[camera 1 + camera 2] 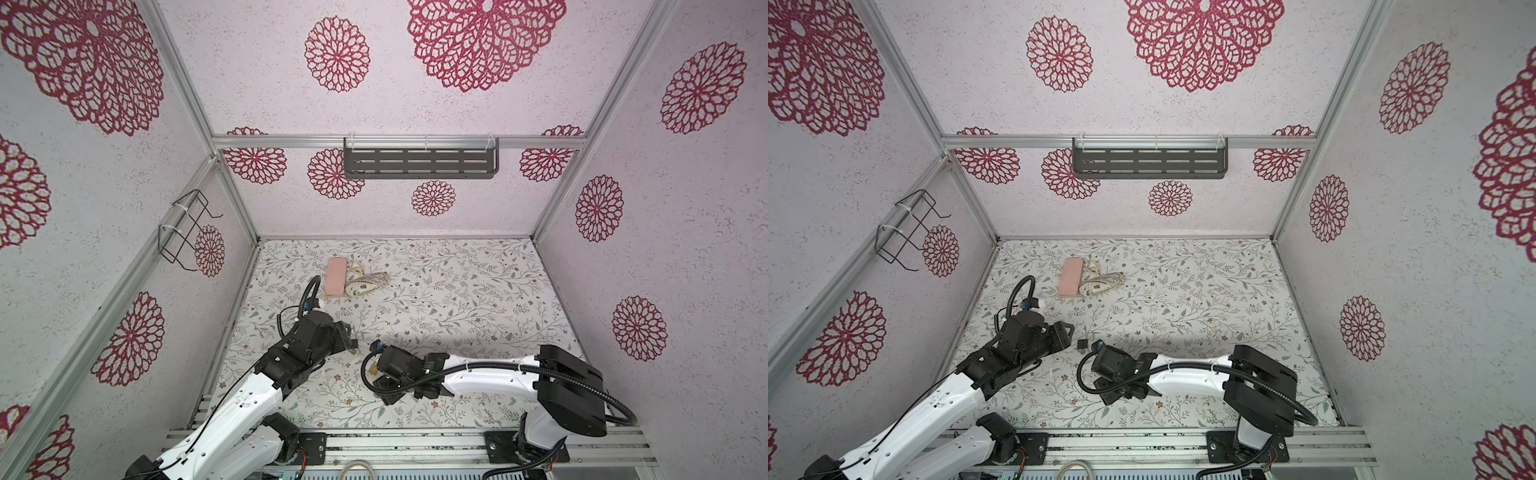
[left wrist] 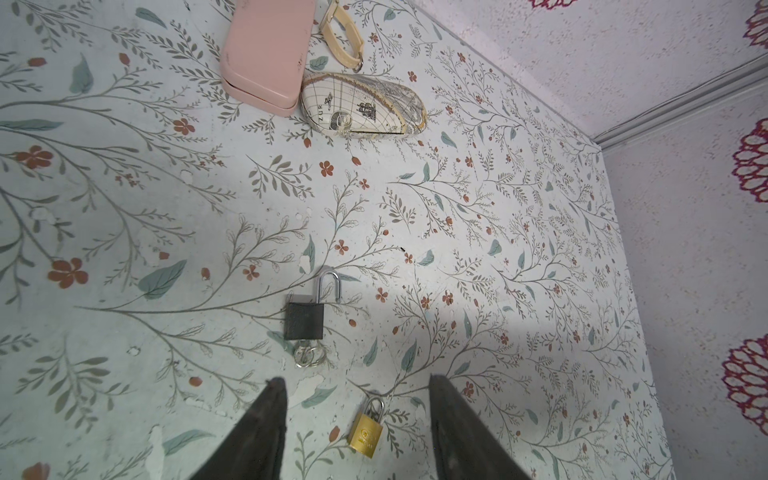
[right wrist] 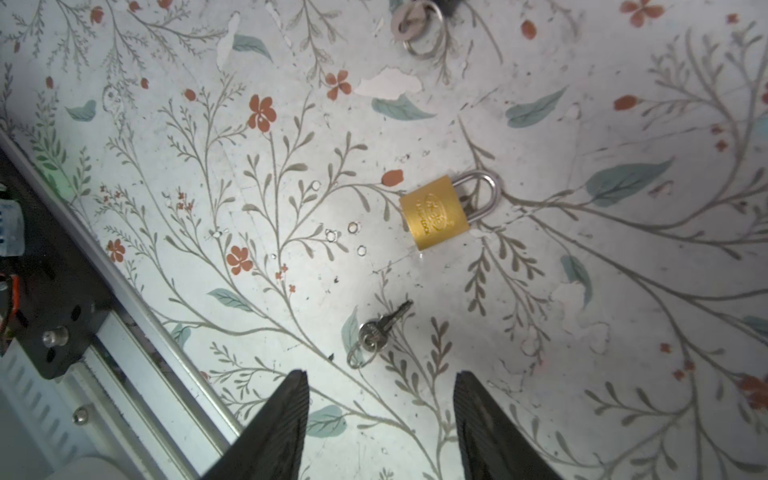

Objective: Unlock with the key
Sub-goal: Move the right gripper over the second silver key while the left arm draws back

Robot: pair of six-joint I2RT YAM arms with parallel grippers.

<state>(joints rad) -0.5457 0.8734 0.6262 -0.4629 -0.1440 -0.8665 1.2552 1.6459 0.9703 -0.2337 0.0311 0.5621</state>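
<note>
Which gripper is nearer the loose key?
Right. The right gripper hangs just short of the loose key, jaws apart. The left gripper is farther off, pointing toward the black padlock; the key is outside its wrist view.

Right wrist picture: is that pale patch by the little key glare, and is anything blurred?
In the right wrist view, the sheen on the table beside the key is probably lamp glare; the brass padlock is fairly sharp, the fingers of the right tool slightly soft. In a top view, a soft shadow band crosses the table.
</note>
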